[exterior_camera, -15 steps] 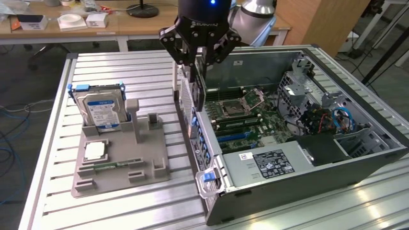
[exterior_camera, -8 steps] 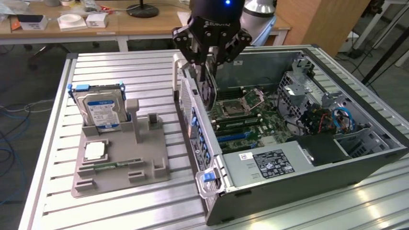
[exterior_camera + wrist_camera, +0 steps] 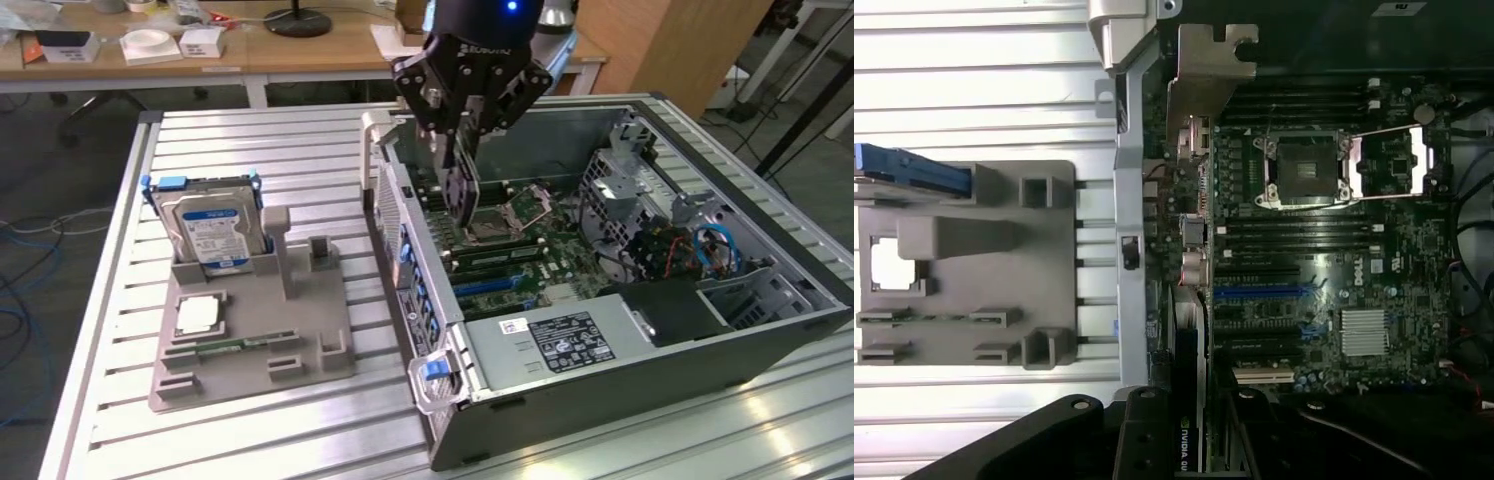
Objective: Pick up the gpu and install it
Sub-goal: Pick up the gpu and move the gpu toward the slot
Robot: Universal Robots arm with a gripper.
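My gripper (image 3: 463, 128) hangs over the open computer case (image 3: 747, 330) and is shut on the gpu (image 3: 462, 190). The card hangs on edge from the fingers, its lower edge well above the motherboard (image 3: 514, 250) near the case's rear wall. In the wrist view the gpu (image 3: 1190, 350) is seen edge-on between my gripper's (image 3: 1192, 440) fingers. Its silver-beige end bracket (image 3: 1212, 70) lies beside the case's rear wall, and the card runs above the expansion slots (image 3: 1264, 295).
A grey parts holder (image 3: 254, 330) stands on the slatted metal table (image 3: 267, 150) at the exterior view's left of the case. It carries an upright hard drive (image 3: 207, 225), a CPU (image 3: 198, 315) and a memory stick (image 3: 234, 347). Cables and a drive cage fill the case's far side.
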